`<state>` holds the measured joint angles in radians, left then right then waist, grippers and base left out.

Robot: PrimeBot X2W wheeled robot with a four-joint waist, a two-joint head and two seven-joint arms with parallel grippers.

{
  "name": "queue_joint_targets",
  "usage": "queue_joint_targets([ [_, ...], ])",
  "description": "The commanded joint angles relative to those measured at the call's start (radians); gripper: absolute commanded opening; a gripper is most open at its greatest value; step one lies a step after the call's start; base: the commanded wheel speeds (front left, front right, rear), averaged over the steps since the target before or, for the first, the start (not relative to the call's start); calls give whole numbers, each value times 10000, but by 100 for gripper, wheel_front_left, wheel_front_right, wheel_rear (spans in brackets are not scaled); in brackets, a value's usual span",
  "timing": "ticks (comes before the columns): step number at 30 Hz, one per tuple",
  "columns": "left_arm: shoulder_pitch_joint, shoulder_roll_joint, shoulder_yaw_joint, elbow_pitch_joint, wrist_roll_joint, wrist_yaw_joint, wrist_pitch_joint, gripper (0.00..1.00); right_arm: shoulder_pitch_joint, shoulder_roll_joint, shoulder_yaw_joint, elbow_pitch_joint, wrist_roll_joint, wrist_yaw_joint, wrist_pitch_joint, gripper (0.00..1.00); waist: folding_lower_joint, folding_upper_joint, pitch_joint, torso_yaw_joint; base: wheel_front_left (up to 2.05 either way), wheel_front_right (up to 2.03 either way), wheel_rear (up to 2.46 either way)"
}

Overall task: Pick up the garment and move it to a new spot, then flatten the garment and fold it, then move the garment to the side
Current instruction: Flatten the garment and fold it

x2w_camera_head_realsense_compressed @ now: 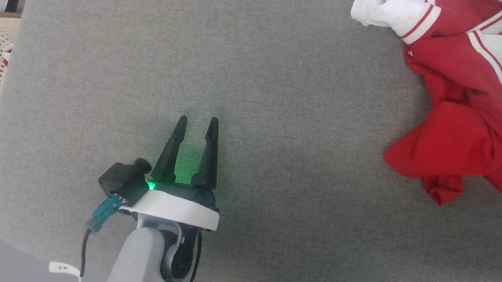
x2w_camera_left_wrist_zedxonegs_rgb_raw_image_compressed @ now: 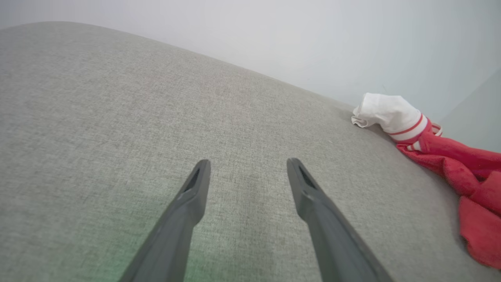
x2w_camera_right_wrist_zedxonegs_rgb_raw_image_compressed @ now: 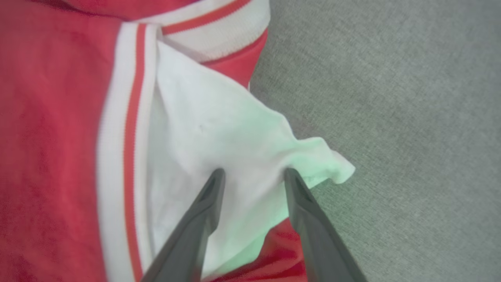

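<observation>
The right tool, spread, straddles the white sleeve of the red jersey crumpled at the frame's right on the table, where pinching one thin fold risks a slip, while the left tool hangs spread.

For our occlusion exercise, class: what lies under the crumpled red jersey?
Grey woven upholstery shows around the red jersey, which lies on it. Anything beneath the bunched folds is covered.
</observation>
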<state>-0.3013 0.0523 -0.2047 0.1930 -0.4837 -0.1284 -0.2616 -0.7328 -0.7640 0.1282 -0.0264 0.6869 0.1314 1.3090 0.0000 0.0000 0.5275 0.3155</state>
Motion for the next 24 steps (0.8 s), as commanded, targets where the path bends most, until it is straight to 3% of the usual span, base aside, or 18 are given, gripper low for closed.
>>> queue_joint_targets([
  [1,60,-21,52,-22,10,-32,-48,100,82,-79,-23,-36,71,-13,-5,0,0,0,-16,-23,0,0,0],
  [14,-234,-16,303,-52,556,-31,-49,100,553,-77,-1112,-158,228,-12,-1338,0,0,0,-12,-991,0,0,0],
  [24,-375,-18,395,-108,924,-32,-48,100,1135,-725,-3429,1266,-983,-12,-3278,0,0,0,234,-1367,0,0,0],
])
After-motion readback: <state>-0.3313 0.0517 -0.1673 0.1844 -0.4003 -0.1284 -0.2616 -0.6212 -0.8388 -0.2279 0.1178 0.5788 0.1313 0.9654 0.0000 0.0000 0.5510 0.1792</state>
